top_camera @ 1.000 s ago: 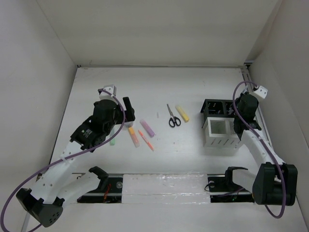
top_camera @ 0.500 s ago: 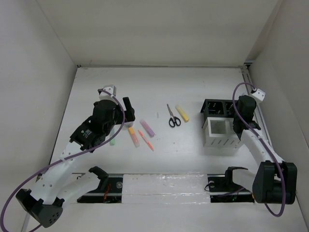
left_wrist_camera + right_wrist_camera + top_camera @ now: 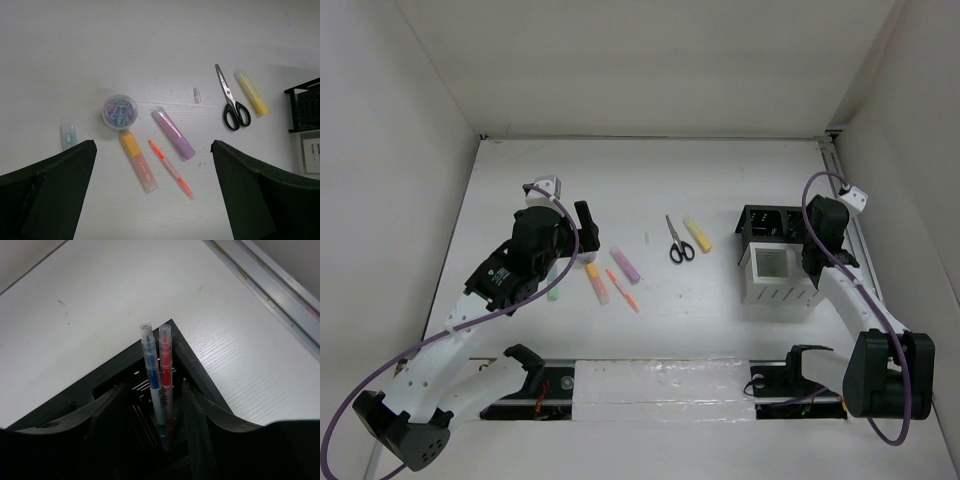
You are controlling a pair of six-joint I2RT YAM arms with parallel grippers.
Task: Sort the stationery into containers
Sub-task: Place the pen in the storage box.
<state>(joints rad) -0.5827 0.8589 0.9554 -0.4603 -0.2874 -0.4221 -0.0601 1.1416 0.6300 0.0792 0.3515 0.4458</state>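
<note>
The right gripper (image 3: 152, 390) has let go: its jaws now stand apart around the thin, clear-barrelled blue pen (image 3: 150, 355) and red pen (image 3: 165, 355), both upright in a black slatted compartment (image 3: 196, 372). The left gripper (image 3: 152, 145) stays spread wide above stubby markers (image 3: 172, 133) on the white counter (image 3: 125, 50).

White table (image 3: 720, 170), faint wood grain.

Loose on it, left to right in the left wrist view:
- green marker (image 3: 69, 135), partly hidden
- round clear tub (image 3: 120, 111) holding coloured paper clips
- orange marker (image 3: 138, 161), just beside the tub on its near side
- thin red pen (image 3: 170, 169), close to the orange marker and roughly parallel
- purple marker (image 3: 173, 133), near the pen's far end
- small clear cap (image 3: 197, 95), apart on its own
- black-handled scissors (image 3: 231, 100), blades together, tips toward the far edge
- yellow marker (image 3: 251, 92), just beside the scissors

Right side: desk organizer, black part (image 3: 765, 222) farther, white slatted part (image 3: 775, 278) nearer, the two touching.

Metal rail (image 3: 270, 280) runs along the right edge.
</note>
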